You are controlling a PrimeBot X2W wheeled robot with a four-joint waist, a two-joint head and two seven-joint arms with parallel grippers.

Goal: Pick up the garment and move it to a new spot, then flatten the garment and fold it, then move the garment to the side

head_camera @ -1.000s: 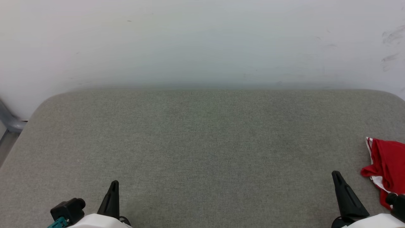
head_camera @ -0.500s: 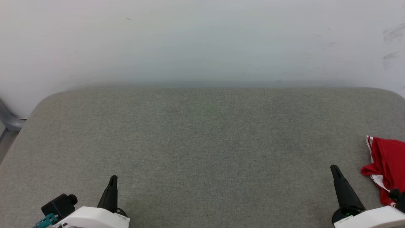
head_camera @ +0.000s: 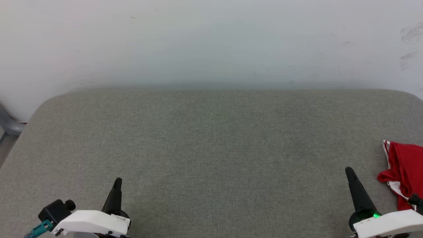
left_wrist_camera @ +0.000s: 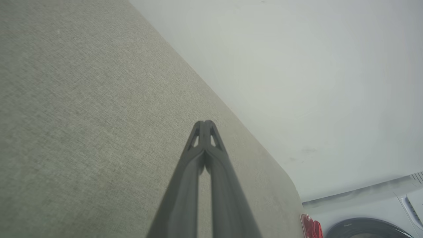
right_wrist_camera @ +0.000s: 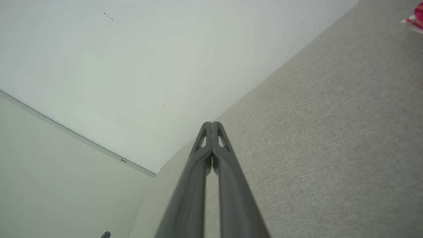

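Observation:
The garment [head_camera: 404, 172] lies crumpled at the right edge of the grey table [head_camera: 211, 138], red with white striped trim, partly cut off by the frame. A sliver of the garment [left_wrist_camera: 312, 228] shows in the left wrist view, and its corner [right_wrist_camera: 415, 19] in the right wrist view. My right gripper [head_camera: 349, 171] is shut and empty, just left of the cloth and apart from it; up close the right gripper [right_wrist_camera: 211, 124] has its tips pressed together. My left gripper [head_camera: 117, 180] stands shut and empty at the lower left, with the left gripper [left_wrist_camera: 205, 122] tips also together.
A pale wall [head_camera: 211, 43] rises behind the table's far edge. A grey metal frame [head_camera: 8, 124] shows beyond the table's left corner. A white appliance with a dark round door [left_wrist_camera: 366, 228] stands past the right end.
Both grippers have risen a little in the head view, with more of the white forearms showing. The camera has tilted slightly, shifting the table upward. The garment lies unmoved.

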